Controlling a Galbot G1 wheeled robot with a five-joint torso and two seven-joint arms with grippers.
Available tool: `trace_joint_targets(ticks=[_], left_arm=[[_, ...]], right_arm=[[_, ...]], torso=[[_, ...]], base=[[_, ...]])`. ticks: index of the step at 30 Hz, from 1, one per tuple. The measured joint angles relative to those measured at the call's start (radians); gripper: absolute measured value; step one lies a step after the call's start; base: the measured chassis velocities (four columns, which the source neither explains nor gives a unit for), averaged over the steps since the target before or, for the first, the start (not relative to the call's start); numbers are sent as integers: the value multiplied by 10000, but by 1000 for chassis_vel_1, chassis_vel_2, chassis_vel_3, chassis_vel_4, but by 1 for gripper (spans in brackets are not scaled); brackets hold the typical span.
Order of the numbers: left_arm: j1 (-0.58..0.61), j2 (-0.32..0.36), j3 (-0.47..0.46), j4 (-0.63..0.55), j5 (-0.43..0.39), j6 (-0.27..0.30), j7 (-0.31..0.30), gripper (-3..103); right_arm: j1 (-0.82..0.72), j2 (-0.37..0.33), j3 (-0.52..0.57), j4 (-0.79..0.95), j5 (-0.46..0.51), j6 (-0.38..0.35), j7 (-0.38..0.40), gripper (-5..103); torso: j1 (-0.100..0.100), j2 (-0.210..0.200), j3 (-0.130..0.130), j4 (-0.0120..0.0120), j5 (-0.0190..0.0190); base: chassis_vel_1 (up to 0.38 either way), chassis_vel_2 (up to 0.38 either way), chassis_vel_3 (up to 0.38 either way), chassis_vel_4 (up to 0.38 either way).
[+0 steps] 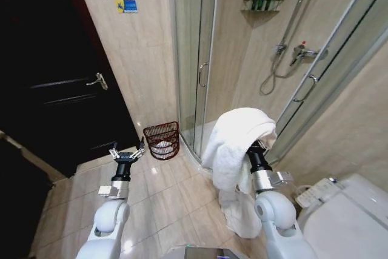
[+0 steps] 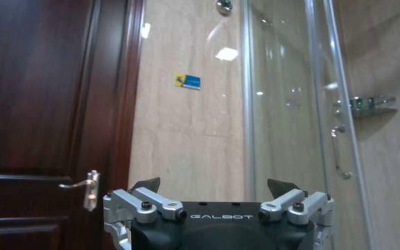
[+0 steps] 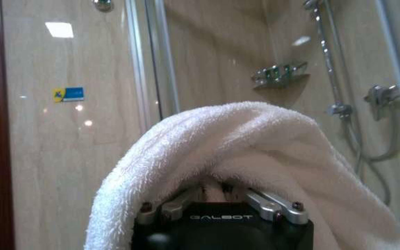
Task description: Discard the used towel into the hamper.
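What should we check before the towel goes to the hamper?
1. Towel on right gripper: ok, draped over it, hanging toward the floor.
2. Right fingers clamped on towel: ok, closed on it, though cloth covers them.
3. Hamper in view: ok, upright on the floor by the shower door.
4. Hamper room: ok, something white lies at the bottom, most of the space is free.
5. Left gripper clear: ok, fingers open, holding nothing, held high, away from the hamper.
6. Towel tail: not ok, it hangs low by the right arm and may drag.
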State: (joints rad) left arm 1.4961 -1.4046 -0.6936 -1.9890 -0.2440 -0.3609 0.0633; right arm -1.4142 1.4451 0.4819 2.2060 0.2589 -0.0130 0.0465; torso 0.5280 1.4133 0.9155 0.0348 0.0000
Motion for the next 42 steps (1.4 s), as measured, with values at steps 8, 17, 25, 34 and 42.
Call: trace_joint_targets(ticks=[8,17,25,34,42], left_arm=[[28,-1,6,48,38,-96,-2,100],[60,-63,-21,205,254,-863,399,100],[35,-108,2,162,307,-874,401,100],[95,-137,5,160,466,-878,252,100],[9,-137,129,191,448,-947,32,100]], right_arm=[[-11,161,-57,-159,-322,43,-17,6],[5,240,-47,-242,-658,53,34,6],[-12,334,-200,-349,-789,218,40,6],[-24,356,-316,-402,-863,329,38,6],[-34,399,-386,-486,-927,505,55,6]], torso=[[0,0,0,1,0],[0,0,0,-3,0],[0,1,0,-1,1],[-3,1,-1,0,0],[-1,1,0,-3,-2]], base=[[53,54,44,45],[0,0,0,0],[69,53,-55,-76],[190,188,-192,-177],[174,177,-197,-180]])
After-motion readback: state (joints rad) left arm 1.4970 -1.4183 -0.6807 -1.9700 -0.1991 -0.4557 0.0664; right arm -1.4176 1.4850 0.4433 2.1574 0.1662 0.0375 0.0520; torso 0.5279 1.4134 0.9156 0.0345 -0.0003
